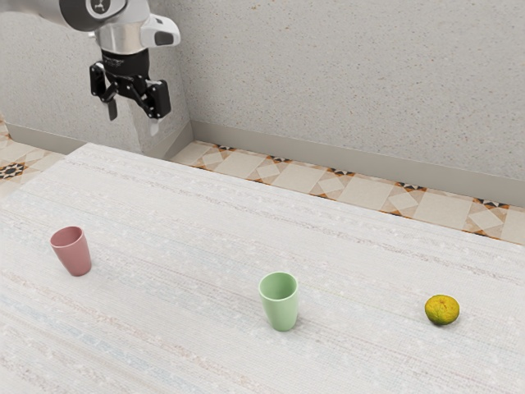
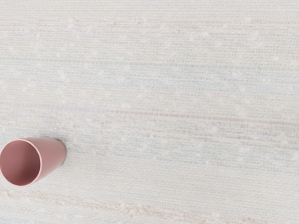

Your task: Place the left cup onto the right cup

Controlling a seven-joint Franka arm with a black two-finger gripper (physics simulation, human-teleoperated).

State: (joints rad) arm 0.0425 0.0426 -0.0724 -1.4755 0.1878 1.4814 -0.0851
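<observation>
The pincer (image 1: 132,117) hangs high above the far corner of the tabletop (image 1: 205,222), its fingers apart and nothing between them. The pink cup (image 1: 71,250) stands upright, mouth up, near the exterior view's left edge. The green cup (image 1: 279,301) stands upright well apart from it toward the exterior view's right, and a fruit (image 1: 442,309) lies farther right again. In the wrist view the pink cup (image 2: 30,161) sits off to one side rather than under the hand, so the pincer is not yet lined up over it.

The step in hand, as I judge it, is the approach to the pink cup; nothing of the task is done. To do it well, bring the hand over the cup first, until its open mouth sits centred beneath the pincer, and only then descend. The cup tapers toward its base, so a grip high on the wall, near the rim, looks safer than one low down, where it could slip. Hold the fingers wide on the way down so that neither tip knocks the rim and tips the cup. Close gently, lift straight up, and carry the cup upright toward the green cup.
</observation>
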